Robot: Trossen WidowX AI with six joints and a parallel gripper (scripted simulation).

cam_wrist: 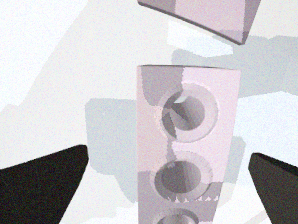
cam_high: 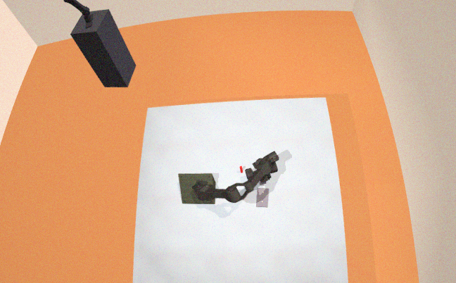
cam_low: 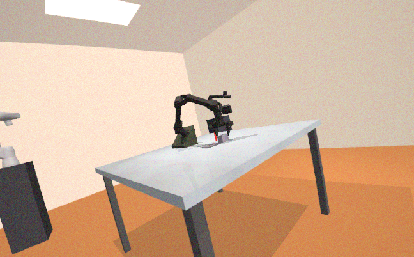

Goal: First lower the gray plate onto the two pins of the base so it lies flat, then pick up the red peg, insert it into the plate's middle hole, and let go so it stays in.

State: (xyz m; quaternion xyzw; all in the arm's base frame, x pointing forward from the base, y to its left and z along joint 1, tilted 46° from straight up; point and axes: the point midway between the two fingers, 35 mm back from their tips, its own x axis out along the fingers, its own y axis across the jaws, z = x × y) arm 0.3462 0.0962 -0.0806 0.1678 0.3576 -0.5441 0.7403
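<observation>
One three-holed gray plate [cam_low: 223, 138] [cam_wrist: 150, 145] between widely spread jaws, touching neither side

You have a white-topped table [cam_high: 230, 134] [cam_low: 158, 172] on orange floor [cam_high: 75, 141] [cam_low: 362, 198], beige walls [cam_high: 434, 105] [cam_low: 314, 80], bright ceiling panel [cam_low: 91, 11].

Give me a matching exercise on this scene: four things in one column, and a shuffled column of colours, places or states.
Things
1. red peg
2. gripper
3. three-holed gray plate
4. arm's mounting block

Descriptions
A. dark green
B. open, holding nothing
C. on the white table, in none of the visible holes
D. seen between two black fingertips in the wrist view, ungripped

Pairs: 1-C, 2-B, 3-D, 4-A
</observation>
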